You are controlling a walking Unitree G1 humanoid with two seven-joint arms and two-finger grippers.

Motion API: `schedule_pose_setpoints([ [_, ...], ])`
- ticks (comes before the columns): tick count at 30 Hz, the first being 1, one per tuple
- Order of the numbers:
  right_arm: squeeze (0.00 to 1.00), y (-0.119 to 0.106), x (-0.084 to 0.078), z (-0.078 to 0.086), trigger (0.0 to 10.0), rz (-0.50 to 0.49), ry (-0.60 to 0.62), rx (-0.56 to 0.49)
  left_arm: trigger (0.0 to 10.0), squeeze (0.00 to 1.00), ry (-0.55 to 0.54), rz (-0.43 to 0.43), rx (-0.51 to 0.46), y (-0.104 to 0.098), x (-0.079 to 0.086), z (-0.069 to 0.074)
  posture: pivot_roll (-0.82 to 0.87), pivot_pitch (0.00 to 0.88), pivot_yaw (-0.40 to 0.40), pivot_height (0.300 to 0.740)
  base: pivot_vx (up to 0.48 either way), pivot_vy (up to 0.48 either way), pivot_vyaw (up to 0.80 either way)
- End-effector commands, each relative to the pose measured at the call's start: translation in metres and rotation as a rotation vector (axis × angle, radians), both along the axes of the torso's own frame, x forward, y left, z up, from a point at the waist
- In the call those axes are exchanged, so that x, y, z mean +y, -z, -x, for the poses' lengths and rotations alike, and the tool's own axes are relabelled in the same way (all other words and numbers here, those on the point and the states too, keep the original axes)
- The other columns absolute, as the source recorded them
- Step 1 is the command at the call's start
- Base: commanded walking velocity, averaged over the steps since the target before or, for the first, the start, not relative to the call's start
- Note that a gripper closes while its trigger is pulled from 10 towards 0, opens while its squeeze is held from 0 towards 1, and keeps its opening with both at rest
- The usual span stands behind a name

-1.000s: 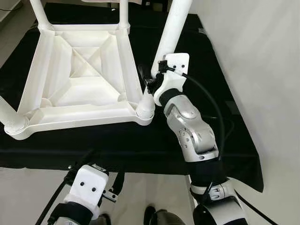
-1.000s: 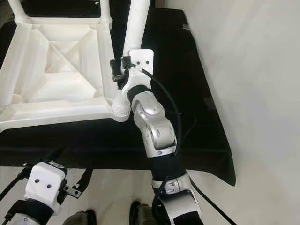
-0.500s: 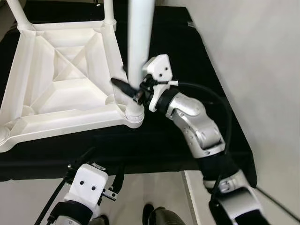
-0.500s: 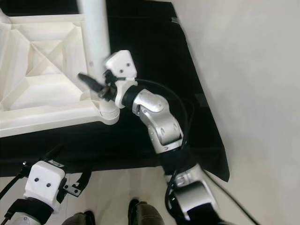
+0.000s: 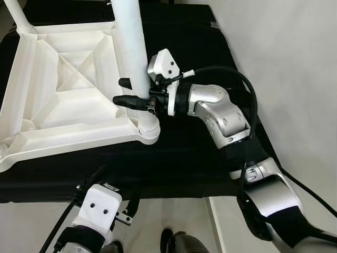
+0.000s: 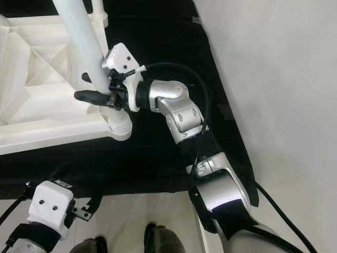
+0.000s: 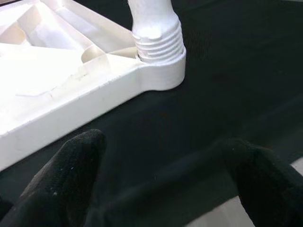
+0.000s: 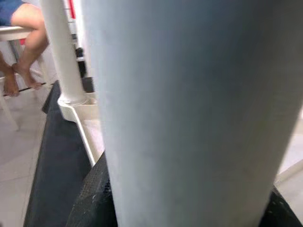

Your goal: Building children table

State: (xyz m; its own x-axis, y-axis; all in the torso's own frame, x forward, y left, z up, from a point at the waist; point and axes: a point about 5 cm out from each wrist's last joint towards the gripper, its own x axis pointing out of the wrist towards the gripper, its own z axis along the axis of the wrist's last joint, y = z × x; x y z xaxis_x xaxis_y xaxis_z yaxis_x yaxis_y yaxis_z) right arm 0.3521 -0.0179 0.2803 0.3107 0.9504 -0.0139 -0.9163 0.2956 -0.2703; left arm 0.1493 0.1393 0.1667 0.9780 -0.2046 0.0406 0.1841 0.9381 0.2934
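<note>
An upturned white table top (image 5: 68, 89) lies on a black cloth. A white table leg (image 5: 131, 47) stands at its near right corner socket (image 7: 161, 71), and the threaded end (image 7: 158, 40) shows above the socket rim. My right gripper (image 5: 129, 91) reaches in from the right and is shut on the leg just above the socket. One black finger (image 5: 125, 100) crosses in front of the leg. My left gripper (image 7: 161, 189) hangs low at the cloth's front edge, open and holding nothing, facing that corner.
Another leg (image 5: 16, 16) stands at the far left corner, and one (image 6: 97, 10) at the far right. The black cloth (image 5: 184, 158) drapes over the front edge. A white wall (image 5: 295, 79) runs close on the right. A seated person's legs (image 8: 23, 47) show beyond the table.
The held leg swung from leaning right to nearly upright, leaning slightly left. My right wrist turned around it, fingers now pointing left. The left arm stayed still.
</note>
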Motion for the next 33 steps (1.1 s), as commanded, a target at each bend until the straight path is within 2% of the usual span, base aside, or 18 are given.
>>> schedule_pose_setpoints([
  [1, 0.0, 0.062, -0.005, -0.007, 10.0, 0.097, 0.138, 0.239, 10.0, 0.0, -0.002, -0.007, 0.022, 0.004, -0.001, 0.003, -0.01, 0.279, -0.141, 0.74, 0.0, 0.0, 0.0],
  [2, 0.0, 0.062, -0.005, -0.007, 10.0, 0.097, 0.138, 0.239, 10.0, 0.0, -0.002, -0.007, 0.022, 0.004, -0.001, 0.003, -0.01, 0.279, -0.141, 0.74, 0.0, 0.0, 0.0],
  [3, 0.0, 0.07, -0.004, -0.006, 10.0, 0.047, 0.228, 0.282, 10.0, 0.0, -0.004, -0.007, 0.022, 0.003, -0.001, 0.003, -0.01, 0.281, -0.142, 0.74, 0.0, 0.0, 0.0],
  [4, 0.0, 0.07, -0.004, -0.006, 10.0, 0.047, 0.228, 0.282, 10.0, 0.0, -0.004, -0.007, 0.022, 0.003, -0.001, 0.003, -0.01, 0.281, -0.142, 0.74, 0.0, 0.0, 0.0],
  [6, 0.0, 0.092, -0.013, 0.004, 10.0, -0.068, 0.601, 0.338, 10.0, 0.0, -0.006, -0.008, 0.023, 0.003, 0.0, 0.004, -0.01, 0.283, -0.144, 0.74, 0.0, 0.0, 0.0],
  [7, 0.0, 0.092, -0.013, 0.004, 10.0, -0.068, 0.601, 0.338, 10.0, 0.0, -0.006, -0.008, 0.023, 0.003, 0.0, 0.004, -0.01, 0.283, -0.144, 0.74, 0.0, 0.0, 0.0],
  [8, 0.0, 0.102, -0.016, 0.016, 10.0, -0.091, 0.71, 0.346, 10.0, 0.0, -0.006, -0.01, 0.022, 0.003, 0.0, 0.003, -0.01, 0.283, -0.143, 0.74, 0.0, 0.0, 0.0],
  [9, 0.0, 0.106, -0.014, 0.028, 10.0, -0.126, 0.76, 0.363, 10.0, 0.0, -0.006, -0.011, 0.022, 0.003, 0.001, 0.003, 0.0, 0.283, -0.136, 0.74, 0.0, 0.0, 0.0],
  [10, 0.0, 0.106, -0.014, 0.028, 10.0, -0.126, 0.76, 0.363, 10.0, 0.0, -0.006, -0.011, 0.022, 0.003, 0.001, 0.003, 0.0, 0.283, -0.136, 0.74, 0.0, 0.0, 0.0],
  [11, 0.0, 0.103, -0.009, 0.033, 10.0, -0.173, 0.775, 0.356, 10.0, 0.0, -0.005, -0.014, 0.021, 0.004, 0.001, 0.002, -0.01, 0.276, -0.131, 0.74, 0.0, 0.0, 0.0],
  [13, 0.0, 0.098, -0.003, 0.033, 10.0, -0.22, 0.772, 0.332, 10.0, 0.0, -0.006, -0.019, 0.02, 0.005, 0.001, 0.001, -0.01, 0.267, -0.129, 0.74, 0.0, 0.0, 0.0],
  [20, 0.0, 0.09, 0.01, 0.026, 10.0, -0.206, 0.716, 0.3, 10.0, 0.0, -0.021, -0.03, 0.01, 0.005, 0.004, -0.004, 0.0, 0.243, -0.131, 0.74, 0.0, 0.0, 0.0],
  [26, 0.0, 0.088, 0.01, 0.026, 10.0, -0.208, 0.732, 0.303, 10.0, 0.0, -0.044, -0.038, 0.002, 0.005, 0.007, -0.006, 0.0, 0.226, -0.132, 0.74, 0.0, 0.0, 0.0],
  [33, 0.0, 0.089, 0.006, 0.026, 10.0, -0.2, 0.757, 0.303, 10.0, 0.0, -0.113, -0.066, -0.06, -0.002, 0.016, -0.022, 0.01, 0.187, -0.138, 0.74, 0.0, 0.0, 0.0],
])
